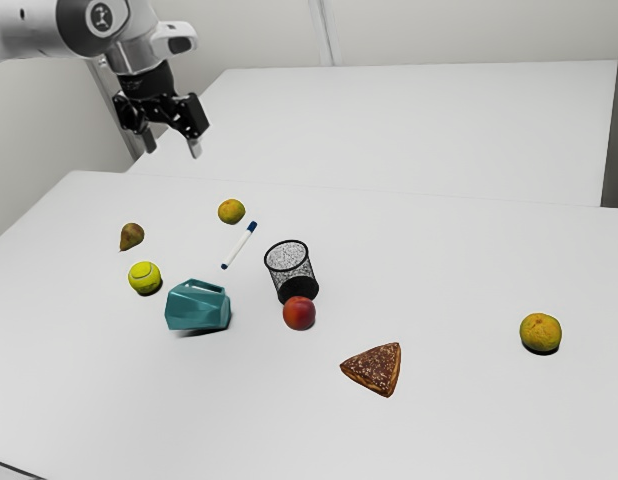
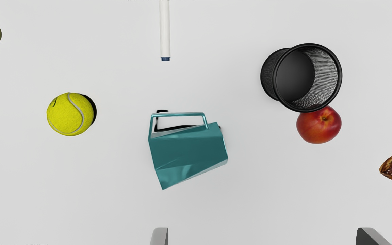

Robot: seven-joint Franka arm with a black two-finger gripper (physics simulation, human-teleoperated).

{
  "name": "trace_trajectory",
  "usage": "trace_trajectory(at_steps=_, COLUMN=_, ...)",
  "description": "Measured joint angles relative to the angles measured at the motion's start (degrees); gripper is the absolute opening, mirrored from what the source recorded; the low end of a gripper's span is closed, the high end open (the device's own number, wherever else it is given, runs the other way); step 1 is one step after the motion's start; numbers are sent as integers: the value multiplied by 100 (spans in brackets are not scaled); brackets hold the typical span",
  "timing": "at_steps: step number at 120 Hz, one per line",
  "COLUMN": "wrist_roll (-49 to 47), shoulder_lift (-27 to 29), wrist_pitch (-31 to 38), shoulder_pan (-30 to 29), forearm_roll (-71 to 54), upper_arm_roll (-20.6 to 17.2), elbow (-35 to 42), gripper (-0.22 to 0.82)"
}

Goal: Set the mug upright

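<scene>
A pear [image 1: 132, 234] is seen beyond the mug [image 1: 197, 310], toward the exterior view's left. A tennis ball [image 1: 145, 277] is set nr. the mug, also on its exterior view's left side & apart from it. The gripper [image 1: 173, 151] is held high above the bench [image 1: 449, 270], up & back from the mug; its fingers [image 2: 159, 236] are spread wide. The mug itself is laid on its side on the bench, w/ its wider end turned to the ball & its narrower end the other way; its handle [image 2: 179, 114] is raised on the side facing the marker. A yellow-orange citrus [image 1: 231, 211] is placed well beyond the mug, & a white marker [image 1: 238, 247] w/ blue ends is laid btwn the two, a bit toward the exterior view's right. To the mug's exterior view's right, a black mesh cup [image 1: 299, 272] is stood upright, mouth up, w/ a red fruit [image 1: 299, 313] nearer the mug's own row. Farther from the mug on that side, a seeded pastry wedge [image 1: 375, 369] is laid, closer to the ext. cam. Farthest from the mug, a 2nd citrus [image 1: 541, 333] is set.
</scene>
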State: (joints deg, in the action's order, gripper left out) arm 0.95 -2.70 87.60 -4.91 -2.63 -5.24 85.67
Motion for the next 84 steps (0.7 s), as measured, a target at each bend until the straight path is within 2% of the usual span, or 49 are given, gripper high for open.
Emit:
trace_trajectory(at_steps=37, wrist_roll=29, shoulder_lift=105, wrist_pitch=16, shoulder_pan=-130, forearm_roll=236, upper_arm_roll=34, elbow=361, gripper=60)
trace_trajectory(at_steps=56, wrist_roll=160, shoulder_lift=495, wrist_pitch=269, shoulder_pan=-423, forearm_roll=867, upper_arm_roll=29, elbow=1172, gripper=60)
trace_trajectory(at_steps=84, wrist_roll=833, shoulder_lift=869, wrist_pitch=1244, shoulder_pan=-1265, forearm_roll=1879, upper_arm_roll=23, elbow=2661, gripper=60)
